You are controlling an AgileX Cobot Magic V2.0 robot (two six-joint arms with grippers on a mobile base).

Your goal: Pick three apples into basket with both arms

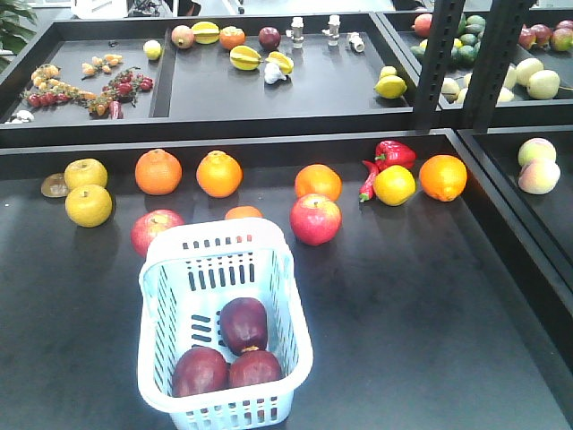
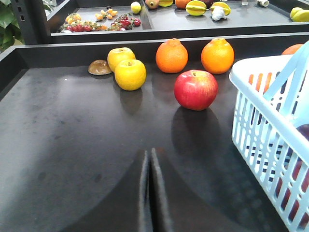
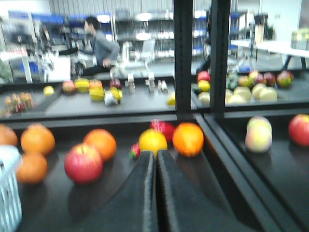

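Three dark maroon apples lie inside the pale blue basket (image 1: 291, 296) at the table's front: one (image 1: 243, 323) toward the middle, one (image 1: 199, 372) at the front left, one (image 1: 255, 368) at the front right. From the left wrist the basket (image 2: 251, 96) rises at the right, a maroon apple (image 2: 304, 131) dimly visible through its slots. My left gripper (image 2: 149, 153) is shut and empty, low over the dark table to the basket's left. My right gripper (image 3: 156, 153) is shut and empty, raised and facing the back row of fruit. Neither arm appears in the front view.
Two lighter red apples (image 1: 315, 219) (image 1: 156, 231) stand behind the basket, with oranges (image 1: 158, 171) (image 1: 219, 173) (image 1: 318, 182) (image 1: 443, 176), yellow apples (image 1: 88, 205), a lemon (image 1: 394, 184) and red peppers (image 1: 392, 153). A raised ledge (image 1: 269, 134) and black posts (image 1: 439, 63) bound the back; side trays hold more fruit.
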